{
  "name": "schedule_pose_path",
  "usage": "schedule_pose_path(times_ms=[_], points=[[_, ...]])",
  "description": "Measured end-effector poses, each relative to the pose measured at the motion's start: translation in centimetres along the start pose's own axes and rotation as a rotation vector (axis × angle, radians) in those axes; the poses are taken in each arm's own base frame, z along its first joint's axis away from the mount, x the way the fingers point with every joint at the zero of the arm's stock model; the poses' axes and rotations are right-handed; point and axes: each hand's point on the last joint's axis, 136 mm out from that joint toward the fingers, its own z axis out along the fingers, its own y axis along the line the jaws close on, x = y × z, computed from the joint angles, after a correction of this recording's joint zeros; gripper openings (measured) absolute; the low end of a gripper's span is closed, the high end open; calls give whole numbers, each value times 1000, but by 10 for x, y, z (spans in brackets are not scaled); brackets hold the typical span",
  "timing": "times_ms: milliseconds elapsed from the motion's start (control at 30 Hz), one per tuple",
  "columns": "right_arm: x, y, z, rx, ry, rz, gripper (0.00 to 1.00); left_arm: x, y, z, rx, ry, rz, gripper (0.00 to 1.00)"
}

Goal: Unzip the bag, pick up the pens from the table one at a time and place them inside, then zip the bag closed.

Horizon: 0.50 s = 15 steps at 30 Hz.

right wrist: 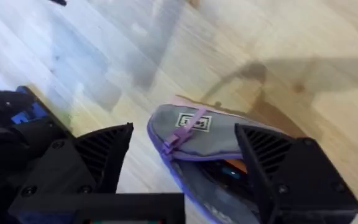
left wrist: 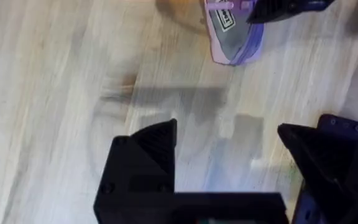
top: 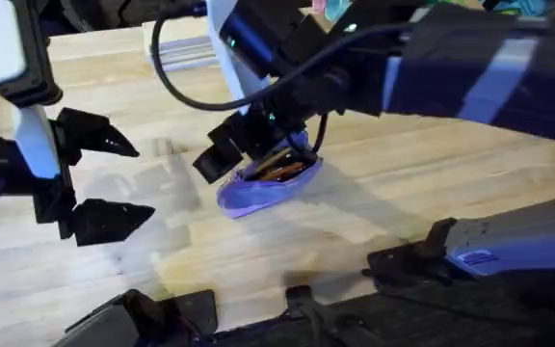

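**Closing stage: pouch loaded, zipper not yet drawn**

The table [top: 432,183], pale joined planks with visible grain, lies bare on every side of the work, and none of its edges comes close to the pouch. The bag [top: 263,188] rests on the planks directly under the right gripper [top: 249,145], tilted so that its mouth faces up. In the right wrist view the gripper's own fingers [right wrist: 98,155] stand apart with the bag [right wrist: 197,134] between and just beyond them; neither finger is seen to clamp anything. The ribbon pull [right wrist: 182,134] lies across the grey panel, nearer the one finger than the other. Inside the open mouth the pens [right wrist: 235,168] show as orange and dark ends, apparently all stowed, since no loose pen shows on the planks.

The left gripper [top: 114,183] hovers well apart from the bag, jaws wide and holding nothing; in its own view the bag [left wrist: 235,37] lies far beyond its fingertips.

Judged step: zipping shut. The next move probably calls for the right fingers to close on the ribbon pull while the left gripper crosses the open planks to pin the far end of the pouch. Room is ample on the left; the right arm's own bulk crowds the space above the bag.
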Motion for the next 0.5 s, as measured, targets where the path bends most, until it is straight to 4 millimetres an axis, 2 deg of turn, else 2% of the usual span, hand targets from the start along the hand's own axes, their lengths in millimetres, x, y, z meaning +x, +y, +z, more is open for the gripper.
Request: schedule_pose_path(times_ms=[267, 500], points=[[9, 17, 8, -102, 56, 12, 998, 7, 3, 11, 80, -23, -39, 993], [20, 17, 13, -113, 113, 30, 998, 7, 3, 12, 87, -25, -39, 993]])
